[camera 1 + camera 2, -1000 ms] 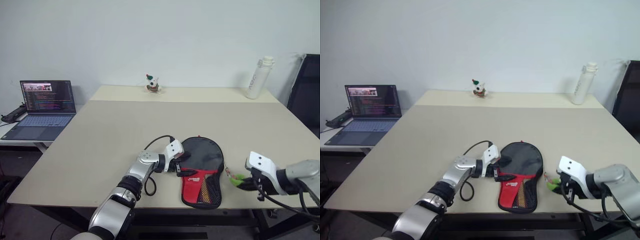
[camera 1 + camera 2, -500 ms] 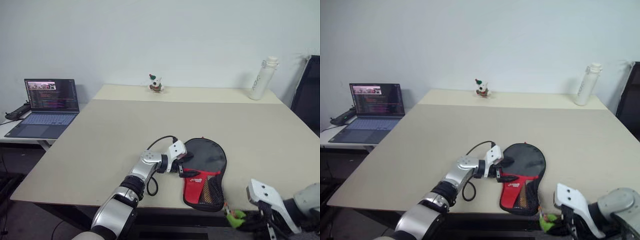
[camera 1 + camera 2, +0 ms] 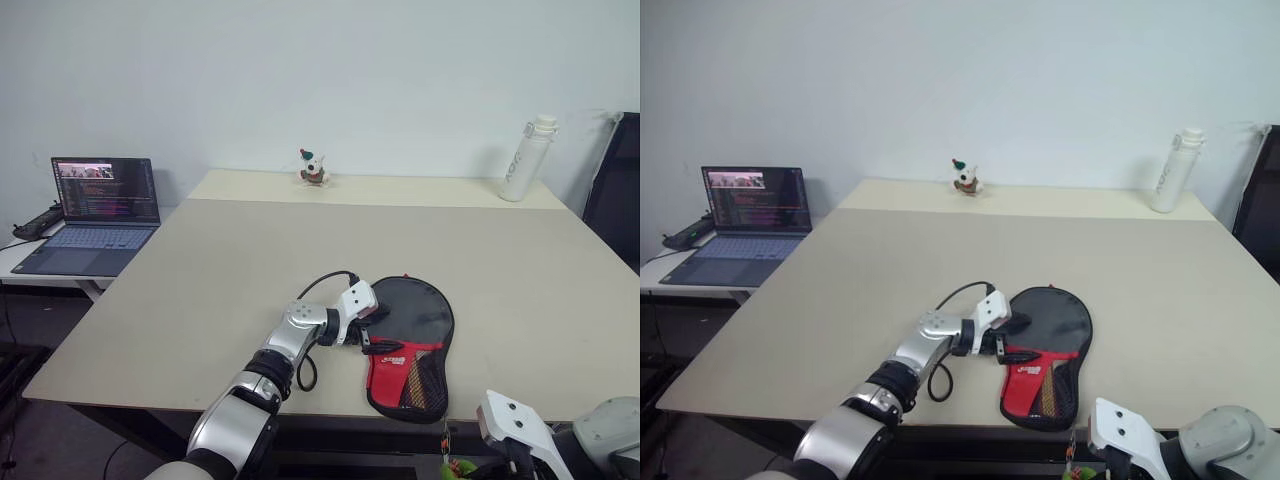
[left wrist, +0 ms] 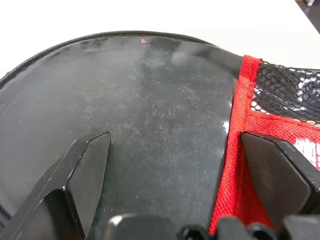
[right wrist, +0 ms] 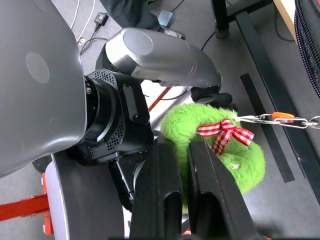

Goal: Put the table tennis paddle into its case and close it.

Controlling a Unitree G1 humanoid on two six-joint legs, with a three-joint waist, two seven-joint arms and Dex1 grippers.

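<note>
The case, black with a red panel and mesh pocket, lies flat near the table's front edge. The table tennis paddle is hidden. My left gripper is open at the case's left side. In the left wrist view its fingers straddle the glossy black face beside the red panel. My right gripper is below the table's front edge, shut on the fuzzy green ring tag with a red checked bow. A thin chain runs from the tag toward the case.
A laptop sits open on a side table at the left. A small figurine and a white bottle stand at the table's far edge. A black chair is at the right.
My right gripper has pulled back and dropped from beside the case to under the table's front edge, still holding the green tag. The left gripper has stayed at the case.
</note>
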